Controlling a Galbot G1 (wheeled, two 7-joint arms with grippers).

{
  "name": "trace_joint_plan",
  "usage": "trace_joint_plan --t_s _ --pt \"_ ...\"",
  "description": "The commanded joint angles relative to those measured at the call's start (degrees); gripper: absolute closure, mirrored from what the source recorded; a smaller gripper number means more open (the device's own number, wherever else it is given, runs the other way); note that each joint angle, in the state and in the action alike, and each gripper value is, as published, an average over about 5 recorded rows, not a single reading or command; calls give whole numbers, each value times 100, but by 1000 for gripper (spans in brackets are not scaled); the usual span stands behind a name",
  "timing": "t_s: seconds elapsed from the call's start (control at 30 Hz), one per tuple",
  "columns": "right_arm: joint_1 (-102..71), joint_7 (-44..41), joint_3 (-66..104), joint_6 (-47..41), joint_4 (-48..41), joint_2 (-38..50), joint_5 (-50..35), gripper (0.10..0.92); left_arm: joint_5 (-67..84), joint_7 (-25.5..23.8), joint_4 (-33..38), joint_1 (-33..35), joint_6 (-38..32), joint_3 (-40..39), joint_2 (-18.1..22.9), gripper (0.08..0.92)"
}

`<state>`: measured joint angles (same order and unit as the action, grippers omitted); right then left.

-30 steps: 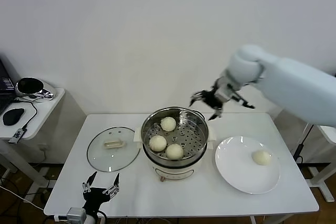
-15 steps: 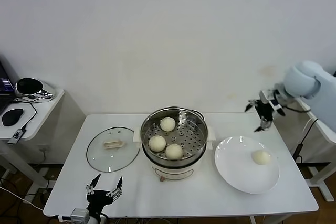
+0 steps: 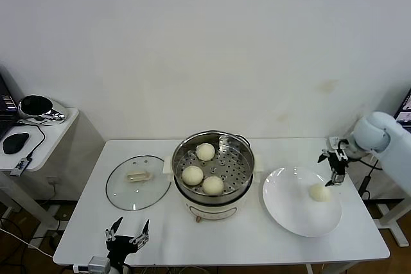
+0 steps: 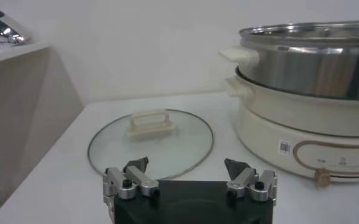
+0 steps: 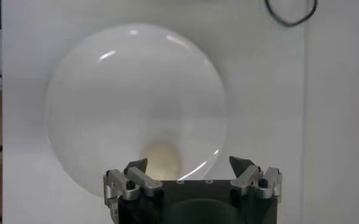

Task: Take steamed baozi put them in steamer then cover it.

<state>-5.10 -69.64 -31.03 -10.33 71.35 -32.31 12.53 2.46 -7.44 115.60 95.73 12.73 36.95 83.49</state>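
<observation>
**Right gripper over the last baozi**

Three steamed baozi [image 3: 205, 151] sit in the steamer [image 3: 214, 194] mid-table; the fourth [image 3: 319, 192] lies on the white plate [image 3: 289, 213] towards the right edge. The right gripper [image 3: 336, 166], jaws spread, hangs apparently just above it. The cover [image 3: 138, 181] lies left of the steamer. The left gripper [image 3: 127, 234] waits spread at the front edge.

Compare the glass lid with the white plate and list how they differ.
The glass lid is see-through with a metal rim; the white plate is solid white. The lid has a cream bar handle on top; the plate has none. The lid lies on the robot's left of the steamer with nothing on it; the plate lies on its right and holds one baozi. Both are round and rest flat on the table.
</observation>
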Motion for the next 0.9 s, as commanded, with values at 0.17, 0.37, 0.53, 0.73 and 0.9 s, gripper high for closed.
trace_joint_plan --t_s 0.17,0.37,0.53,0.73,0.9 --pt "-895 328 514 405 -765 -589 645 203 -36 0 -43 36 7 7 6 177" --pt "-946 397 518 491 -918 -716 829 203 -42 4 -79 36 2 3 15 177" --pt "-960 422 517 537 -1005 -779 928 203 -42 4 -95 29 1 0 15 177" --pt "-955 453 524 571 -1073 -798 974 203 -41 5 -112 19 0 -1 9 177" --pt "-936 519 522 565 -1100 -807 975 203 -41 6 -117 15 -2 -6 13 177"
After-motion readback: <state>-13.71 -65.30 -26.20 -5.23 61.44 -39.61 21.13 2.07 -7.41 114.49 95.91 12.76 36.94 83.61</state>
